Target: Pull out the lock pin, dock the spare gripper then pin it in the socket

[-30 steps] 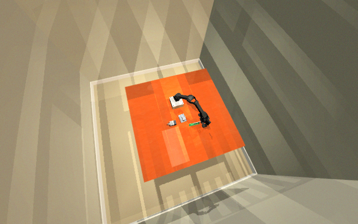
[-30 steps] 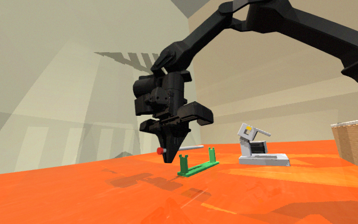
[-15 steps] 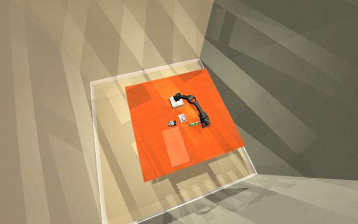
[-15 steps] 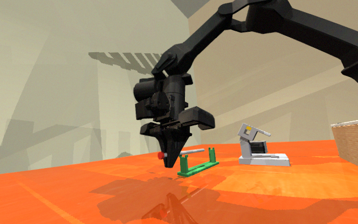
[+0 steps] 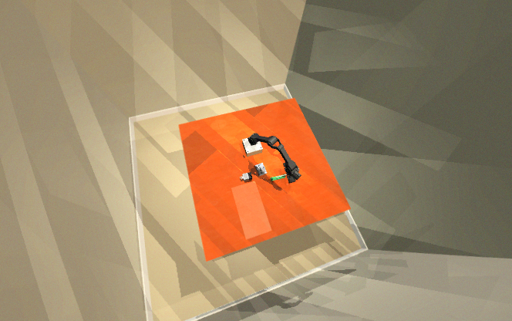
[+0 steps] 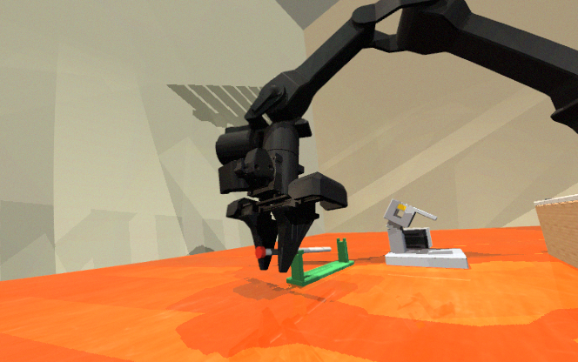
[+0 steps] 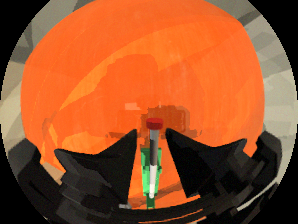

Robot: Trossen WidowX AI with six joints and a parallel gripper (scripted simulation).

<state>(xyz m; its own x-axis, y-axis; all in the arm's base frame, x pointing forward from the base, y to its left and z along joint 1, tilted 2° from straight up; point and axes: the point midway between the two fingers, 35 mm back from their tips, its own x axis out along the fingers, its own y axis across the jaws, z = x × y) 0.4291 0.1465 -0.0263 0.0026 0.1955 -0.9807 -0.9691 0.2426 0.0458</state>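
Observation:
The lock pin, a grey rod with a red head, lies across the green cradle on the orange mat. My gripper stands over the pin's red-head end, and its fingers are apart on either side of the rod, not clamping it. In the wrist view the pin runs between the two spread fingers of the gripper, above the cradle. The grey mount with its empty socket stands to the right of the cradle. The spare gripper lies left of the mount in the overhead view.
The arm's white base block is at the back of the mat. A wooden block edge shows at the far right. A paler rectangle is marked on the mat's front part. A low white skirting rims the floor.

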